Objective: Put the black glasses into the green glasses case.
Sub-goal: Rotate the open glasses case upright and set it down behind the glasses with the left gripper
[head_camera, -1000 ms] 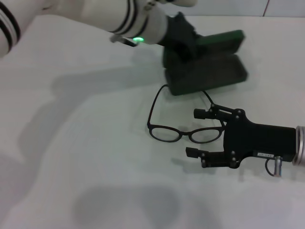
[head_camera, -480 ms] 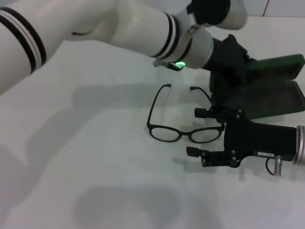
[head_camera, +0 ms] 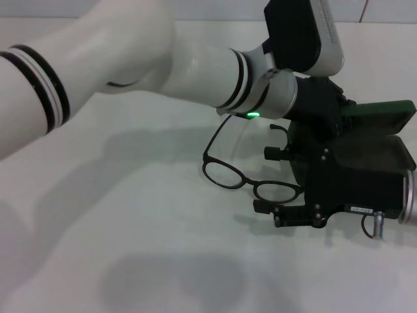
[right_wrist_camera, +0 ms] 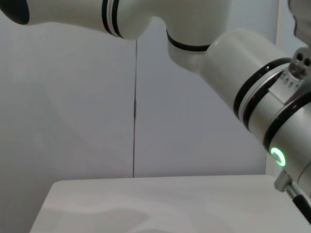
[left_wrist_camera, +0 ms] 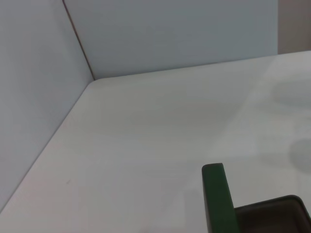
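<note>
The black glasses [head_camera: 248, 184] lie unfolded on the white table, lenses toward me, temple arms pointing away. The green glasses case [head_camera: 384, 112] stands open at the right, its dark lining [head_camera: 371, 153] showing, just behind my right gripper. My left gripper [head_camera: 322, 114] reaches across from the left and is shut on the case's near end. The case's green edge [left_wrist_camera: 217, 196] and lining also show in the left wrist view. My right gripper [head_camera: 263, 180] is open, low over the table, its fingers either side of the glasses' right lens.
The white left arm [head_camera: 150, 59] spans the table from the left at the back, over the glasses' temple arms; it also crosses the top and right of the right wrist view [right_wrist_camera: 243, 73]. Bare white table [head_camera: 130, 228] lies in front and to the left. A pale wall [left_wrist_camera: 170, 34] stands behind.
My left gripper has carried the open case from the back centre to the right, behind my right gripper. The glasses have shifted and turned a little. The right gripper has stayed in place.
</note>
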Controlling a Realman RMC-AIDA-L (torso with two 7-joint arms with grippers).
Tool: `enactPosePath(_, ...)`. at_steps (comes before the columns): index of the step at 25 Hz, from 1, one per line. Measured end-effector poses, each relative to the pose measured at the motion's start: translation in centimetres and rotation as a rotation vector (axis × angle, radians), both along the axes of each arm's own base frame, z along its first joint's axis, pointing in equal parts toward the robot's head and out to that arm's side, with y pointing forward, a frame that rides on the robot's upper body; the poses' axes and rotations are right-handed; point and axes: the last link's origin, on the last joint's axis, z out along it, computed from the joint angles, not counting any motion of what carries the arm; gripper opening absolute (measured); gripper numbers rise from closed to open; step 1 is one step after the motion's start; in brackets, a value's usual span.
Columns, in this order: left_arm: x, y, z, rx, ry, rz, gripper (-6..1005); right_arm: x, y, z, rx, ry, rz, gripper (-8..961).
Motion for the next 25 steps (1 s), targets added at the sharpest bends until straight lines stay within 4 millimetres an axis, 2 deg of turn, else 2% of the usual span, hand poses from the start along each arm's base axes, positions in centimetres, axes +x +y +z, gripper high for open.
enactPosePath(7,-0.3,0.1,0.2,0.006,-0.010,-0.003,194,0.0,0.0,0.0,0.001,0.001,-0.001,863)
enactPosePath(15,0.3,0.9,1.7,0.046,-0.015,-0.042,194,0.1,-0.1,0.1,0.003,0.003,-0.008,861)
enactPosePath(19,0.3,2.1,3.8,0.120,-0.008,-0.070,195,0.3,-0.1,0.1,0.006,0.006,-0.016,859)
enactPosePath(22,-0.4,4.3,6.9,0.242,-0.013,-0.054,195,0.3,-0.1,0.1,0.006,0.006,-0.017,859)
enactPosePath(24,-0.7,5.0,7.7,0.274,-0.008,-0.046,195,0.3,-0.1,0.1,0.006,0.006,-0.018,859)
enactPosePath(25,-1.5,6.4,9.4,0.346,0.005,-0.021,195,0.3,-0.1,0.1,0.006,0.006,-0.018,859)
